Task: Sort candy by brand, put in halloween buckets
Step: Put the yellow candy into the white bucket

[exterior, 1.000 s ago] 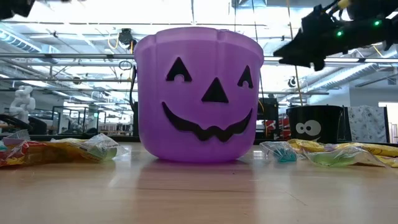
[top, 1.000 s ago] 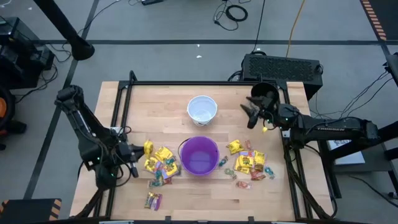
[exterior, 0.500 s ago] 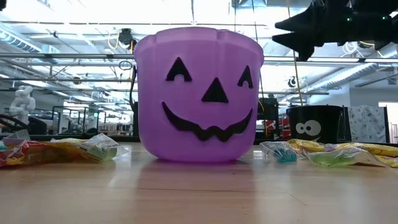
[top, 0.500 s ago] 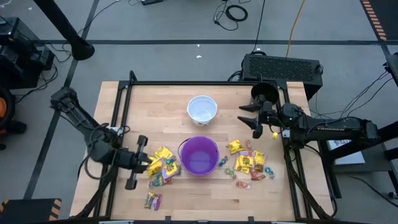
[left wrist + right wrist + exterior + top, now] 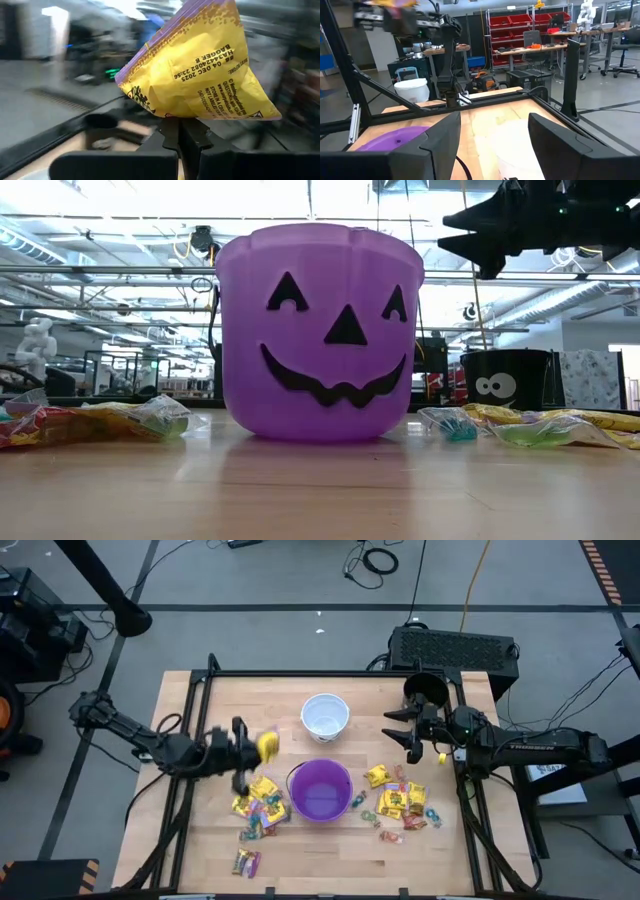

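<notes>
Left pincer (image 5: pixel 252 747): we see it pressed together on a yellow packet (image 5: pixel 267 745), held off the desk (image 5: pixel 250 695) between the white bucket (image 5: pixel 325 714) and the left candy pile (image 5: pixel 258 802). In the left wrist view the fingers (image 5: pixel 186 137) pinch the packet's bottom edge; the packet stands upright above them, printed date code showing, purple strip along one edge.

Left arm (image 5: pixel 130 730) reaches in high from the desk's left side, stretched nearly flat toward the middle, pincer pointing right at the white bucket.

Right pincer (image 5: pixel 405 733): spread wide, holding nothing that we can see. It hangs above the desk's right rear area, just beside the black bucket (image 5: pixel 426 691), pointing left. The right wrist view shows its two fingers (image 5: pixel 437 135) well apart, with the purple bucket (image 5: pixel 321 790) and white bucket ahead of them. In the low view it shows as a dark shape up top right, clear of the surface.

Right arm (image 5: pixel 530 748) comes in from the right edge, roughly level.

Candy: left pile lies just left of the purple bucket, with one small cluster (image 5: pixel 245 861) nearer the front edge. The right pile (image 5: pixel 402 800) lies just right of the purple bucket, mostly yellow packets with some orange and green wrappers.

Buckets: white at centre rear, purple at centre front, black at right rear corner. The white and purple ones are empty; we can't tell whether the black one contains candy.
</notes>
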